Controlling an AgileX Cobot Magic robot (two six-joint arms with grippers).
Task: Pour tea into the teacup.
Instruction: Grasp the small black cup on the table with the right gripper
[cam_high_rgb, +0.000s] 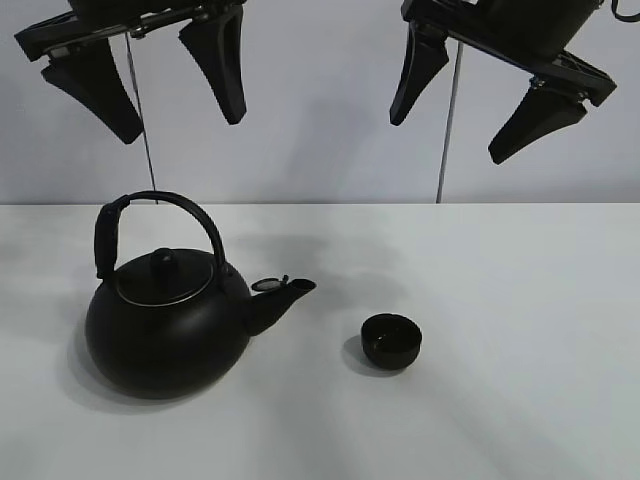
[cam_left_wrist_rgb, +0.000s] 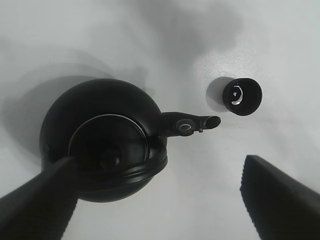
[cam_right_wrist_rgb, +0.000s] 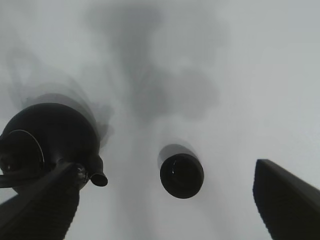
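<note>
The teacup (cam_high_rgb: 391, 340) is a tiny round black bowl on the white table, just right of centre. A big round black kettle (cam_high_rgb: 167, 318) with arched handle stands to its left, spout pointing at the cup. My left gripper (cam_high_rgb: 180, 95) hangs open and empty high above the kettle. My right gripper (cam_high_rgb: 472, 115) hangs open and empty high above the cup's right side. The left wrist view shows the kettle (cam_left_wrist_rgb: 102, 140) and teacup (cam_left_wrist_rgb: 242, 97) from above. The right wrist view shows the teacup (cam_right_wrist_rgb: 181, 175) and the kettle (cam_right_wrist_rgb: 47, 145).
The white table (cam_high_rgb: 520, 300) runs across the whole view, with a pale wall behind. Two thin vertical rods (cam_high_rgb: 447, 130) stand at the back edge.
</note>
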